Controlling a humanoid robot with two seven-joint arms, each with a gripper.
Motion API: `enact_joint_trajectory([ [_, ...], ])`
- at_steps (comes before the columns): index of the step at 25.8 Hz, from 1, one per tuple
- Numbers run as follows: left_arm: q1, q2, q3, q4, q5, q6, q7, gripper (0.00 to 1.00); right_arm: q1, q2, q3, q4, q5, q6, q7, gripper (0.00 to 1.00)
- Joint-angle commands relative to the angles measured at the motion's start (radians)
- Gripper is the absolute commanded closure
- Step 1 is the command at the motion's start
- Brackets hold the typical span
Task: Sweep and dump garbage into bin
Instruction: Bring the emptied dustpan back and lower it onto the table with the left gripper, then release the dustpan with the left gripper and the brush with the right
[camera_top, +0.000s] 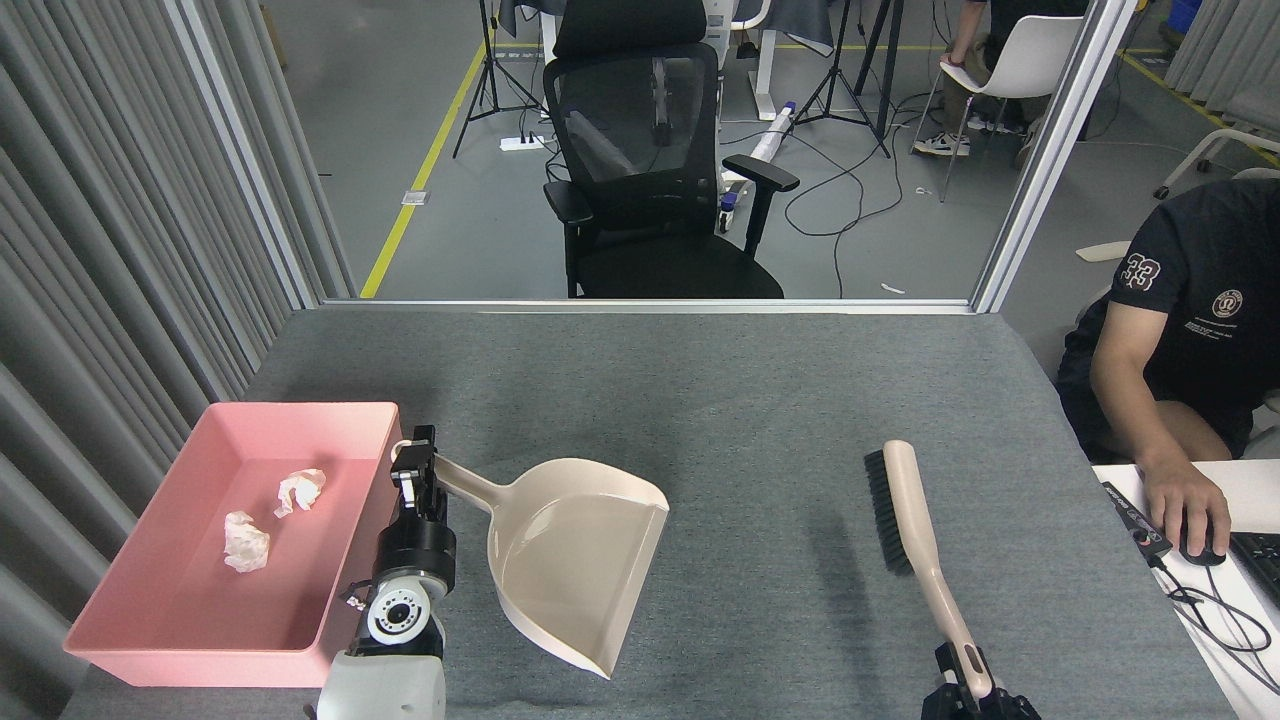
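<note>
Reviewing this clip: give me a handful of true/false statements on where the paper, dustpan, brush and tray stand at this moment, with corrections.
1. Both paper wads lie inside the pink tray. True.
2. The dustpan holds a paper wad. False: its scoop is empty.
3. The left pincer is at the dustpan's handle end. True.
4. The brush lies left of the dustpan. False: it is to the right of the dustpan, its handle reaching the right pincer at the bottom edge.
5. The dustpan sits inside the tray. False: it is beside the tray, to its right.
</note>
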Motion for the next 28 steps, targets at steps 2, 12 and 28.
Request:
enact_joint_trajectory([
  [2,0.004,0.000,-0.123,0.067,0.029,-0.083,-0.017,0.72,0.003,-0.002,0.000,0.000,-0.002,0.001,0.000,0.85],
  [12,0.000,-0.002,-0.166,0.132,0.060,-0.046,-0.014,0.29,0.015,-0.005,-0.006,-0.005,-0.003,0.006,0.000,0.82],
  [28,0.106,0.003,-0.277,-0.103,-0.282,0.084,-0.062,0.01,0.011,0.003,0.001,-0.026,-0.003,0.030,0.015,0.67],
])
